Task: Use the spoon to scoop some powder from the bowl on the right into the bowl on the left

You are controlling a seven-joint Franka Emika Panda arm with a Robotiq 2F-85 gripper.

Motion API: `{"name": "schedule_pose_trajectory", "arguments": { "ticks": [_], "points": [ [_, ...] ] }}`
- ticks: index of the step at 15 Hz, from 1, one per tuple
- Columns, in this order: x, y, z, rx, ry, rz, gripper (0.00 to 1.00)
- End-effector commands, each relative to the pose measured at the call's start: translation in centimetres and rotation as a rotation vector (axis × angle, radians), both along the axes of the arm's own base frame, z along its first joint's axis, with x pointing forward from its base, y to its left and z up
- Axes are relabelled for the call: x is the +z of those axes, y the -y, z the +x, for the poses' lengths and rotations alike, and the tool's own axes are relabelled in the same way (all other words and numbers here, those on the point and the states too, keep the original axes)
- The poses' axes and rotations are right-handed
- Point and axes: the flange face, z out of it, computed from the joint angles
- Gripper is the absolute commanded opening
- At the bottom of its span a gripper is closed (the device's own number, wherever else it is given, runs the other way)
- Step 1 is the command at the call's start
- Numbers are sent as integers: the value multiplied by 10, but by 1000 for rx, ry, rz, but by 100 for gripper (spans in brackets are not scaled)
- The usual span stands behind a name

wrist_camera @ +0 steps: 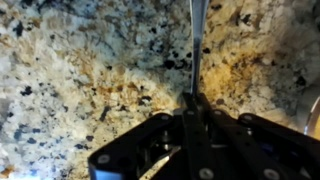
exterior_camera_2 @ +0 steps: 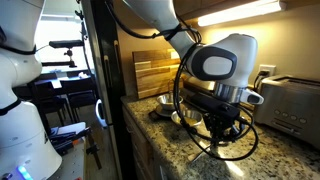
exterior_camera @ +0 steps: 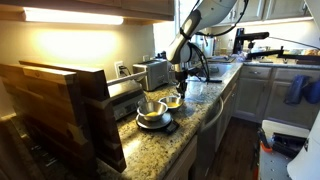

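Note:
My gripper (wrist_camera: 195, 108) is shut on a thin metal spoon (wrist_camera: 197, 45), whose handle points away over the speckled granite counter (wrist_camera: 80, 70); the spoon's bowl end is out of view. In an exterior view the gripper (exterior_camera: 181, 82) is low over the counter just beside a small bowl (exterior_camera: 172, 101), with a metal bowl (exterior_camera: 151, 110) on a dark scale (exterior_camera: 157, 124) beside it. In the other exterior view the gripper (exterior_camera_2: 226, 125) partly hides one bowl (exterior_camera_2: 190, 116), and a second bowl (exterior_camera_2: 165, 101) sits behind it. Powder cannot be made out.
A toaster (exterior_camera: 152, 71) stands by the wall and also shows in an exterior view (exterior_camera_2: 291, 100). Wooden cutting boards (exterior_camera_2: 151, 70) lean at the back. Large wooden cutting boards fill the near counter. A black cable (exterior_camera_2: 200, 140) loops from the robot's arm around the gripper.

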Motion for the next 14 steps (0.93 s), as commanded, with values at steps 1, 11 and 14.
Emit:
{"name": "schedule_pose_trajectory", "arguments": {
  "ticks": [1, 11, 14],
  "points": [
    [32, -9, -10, 77, -33, -6, 7],
    [85, -52, -8, 292, -64, -119, 6],
    [91, -78, -13, 400, -120, -156, 6]
  ]
}}
